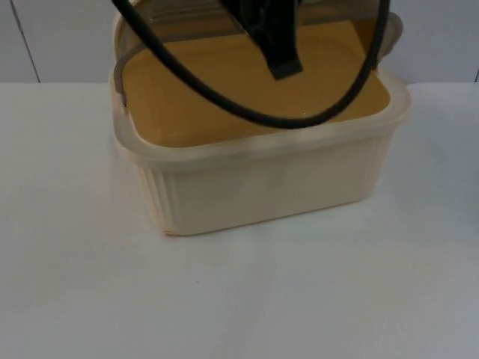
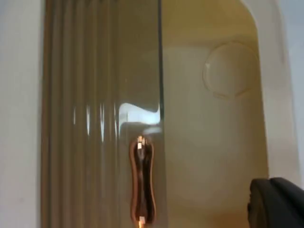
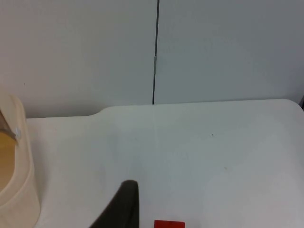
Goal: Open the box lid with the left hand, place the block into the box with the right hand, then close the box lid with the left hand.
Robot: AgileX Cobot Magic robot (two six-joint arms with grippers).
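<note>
— Progress so far?
— Step one looks done. The box stands at the far middle of the table with its clear lid tipped up along the far side, so the yellow inside lies open.

— Left gripper?
— The left gripper hangs over the far part of the open box, close by the raised lid. It is shut; whether it is clamped on the lid, I cannot tell.

— And the block?
— The red block lies on the table, well to the right of the box, below the right gripper. It is not lifted, and no block is to be seen inside the box.

— Right gripper wide or narrow?
— Wide. It sits high over the table by the block, facing the grey partition wall.

— What remains?
— By my judgement: pick up the block, carry it left into the box, then close the lid.
</note>
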